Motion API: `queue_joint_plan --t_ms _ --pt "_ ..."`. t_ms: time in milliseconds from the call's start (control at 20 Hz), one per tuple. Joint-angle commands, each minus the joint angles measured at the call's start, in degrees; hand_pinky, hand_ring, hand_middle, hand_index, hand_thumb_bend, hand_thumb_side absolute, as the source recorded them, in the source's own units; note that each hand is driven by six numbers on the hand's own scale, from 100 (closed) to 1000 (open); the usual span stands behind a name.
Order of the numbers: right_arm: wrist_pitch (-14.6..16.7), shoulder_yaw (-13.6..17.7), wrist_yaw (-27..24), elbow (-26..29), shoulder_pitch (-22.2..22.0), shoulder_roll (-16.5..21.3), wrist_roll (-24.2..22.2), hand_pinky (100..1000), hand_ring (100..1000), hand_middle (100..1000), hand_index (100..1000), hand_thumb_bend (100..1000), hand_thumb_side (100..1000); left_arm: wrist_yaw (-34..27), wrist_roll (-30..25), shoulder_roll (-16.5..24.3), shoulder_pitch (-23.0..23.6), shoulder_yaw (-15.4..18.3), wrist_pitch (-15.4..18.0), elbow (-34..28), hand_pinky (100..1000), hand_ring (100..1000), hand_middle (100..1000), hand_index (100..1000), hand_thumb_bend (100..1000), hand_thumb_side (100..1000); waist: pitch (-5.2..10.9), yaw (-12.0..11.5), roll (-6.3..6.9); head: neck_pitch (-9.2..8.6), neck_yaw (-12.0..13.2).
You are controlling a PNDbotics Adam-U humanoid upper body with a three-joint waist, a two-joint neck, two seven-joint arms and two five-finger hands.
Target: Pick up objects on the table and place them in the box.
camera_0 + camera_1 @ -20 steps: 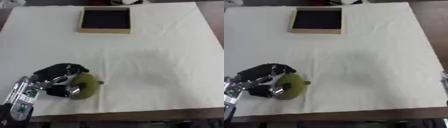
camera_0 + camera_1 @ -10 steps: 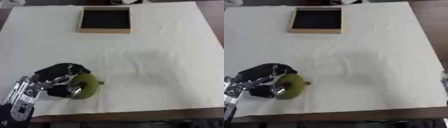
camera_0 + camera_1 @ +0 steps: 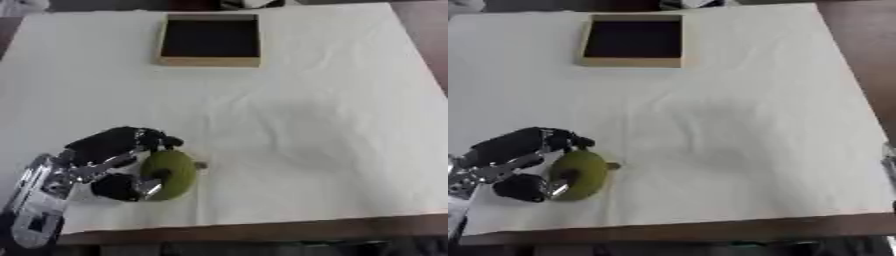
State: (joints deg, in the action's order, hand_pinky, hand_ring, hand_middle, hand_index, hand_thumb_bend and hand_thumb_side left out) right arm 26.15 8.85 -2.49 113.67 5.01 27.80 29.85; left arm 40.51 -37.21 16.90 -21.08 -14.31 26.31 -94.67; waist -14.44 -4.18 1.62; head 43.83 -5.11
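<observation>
Down at the near left corner, the robot's left hand, black with silver links, comes in from the lower left edge on a silver forearm. Its fingers curl over the top and its thumb tucks in from below, and between them sits one round olive-green fruit with a short stub of a stem. The fingers wrap the fruit's left side; its right side and the stem, which points right, show clear of the hand. Whether the fruit is lifted or resting on the cloth, I cannot tell. That is the only loose object on the surface: one fruit, counted.

Moving right, the single table with its cream-white cloth spreads wide, lightly creased through the middle, with a brown wooden edge showing along the near side.

Up at the far side, a little left of centre, one square shallow wooden box with a dark inside sits flat on the cloth, well apart from the fruit and the hand.

At the far right edge of the right eye view, low down, a sliver of the right hand shows; how its fingers stand, I cannot tell.
</observation>
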Motion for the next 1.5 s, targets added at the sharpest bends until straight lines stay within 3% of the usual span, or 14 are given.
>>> queue_joint_plan --t_ms 50,100,400,700,950,1350,1450,1500 --pt "0.0 0.6 0.0 0.9 0.3 0.9 0.3 750 670 580 735 100 465 -2.8 -14.8 1.6 0.1 -0.5 13.6 -0.8 738 549 636 976 100 708 0.89 0.1 -0.17 0.29 0.0" --pt "-0.1 0.7 0.0 0.9 0.3 0.9 0.3 750 670 580 735 100 464 -3.5 -14.8 1.7 0.2 -0.7 13.4 -0.6 738 547 606 935 100 707 0.91 0.1 -0.16 0.29 0.0" --pt "-0.1 0.7 0.0 0.9 0.3 0.8 0.5 750 670 580 734 100 468 -3.4 -14.8 2.3 0.7 -1.3 12.4 0.7 717 543 581 895 100 772 0.86 0.1 -0.15 0.29 -0.1" --pt "-0.2 0.7 0.0 0.9 0.3 0.6 0.5 750 670 579 734 100 470 -1.8 -14.8 2.3 0.6 -1.1 12.7 0.7 672 508 521 773 100 795 0.79 0.2 -0.15 0.29 -0.1" --pt "-0.2 0.8 0.0 0.9 0.3 0.5 0.6 750 670 579 734 100 471 -1.8 -14.8 2.5 0.6 -1.2 13.4 0.7 665 501 514 767 100 783 0.84 0.2 -0.16 0.29 -0.1" --pt "-0.2 0.8 -0.1 0.9 0.3 0.3 0.7 750 670 579 733 100 477 -1.9 -14.8 2.7 0.2 -1.8 14.9 1.2 617 473 491 754 100 717 0.76 0.2 -0.2 0.29 -0.1" --pt "-0.2 0.8 -0.1 0.9 0.3 0.3 0.7 750 670 579 733 100 477 -2.1 -14.8 2.8 0.2 -1.9 15.2 1.2 608 464 484 753 100 667 0.78 0.2 -0.21 0.29 -0.1" --pt "-0.2 0.8 -0.1 0.9 0.3 0.2 0.7 750 670 579 733 100 477 -2.2 -14.8 2.9 0.1 -1.8 15.2 1.2 600 459 477 748 100 538 0.81 0.2 -0.21 0.29 -0.2"
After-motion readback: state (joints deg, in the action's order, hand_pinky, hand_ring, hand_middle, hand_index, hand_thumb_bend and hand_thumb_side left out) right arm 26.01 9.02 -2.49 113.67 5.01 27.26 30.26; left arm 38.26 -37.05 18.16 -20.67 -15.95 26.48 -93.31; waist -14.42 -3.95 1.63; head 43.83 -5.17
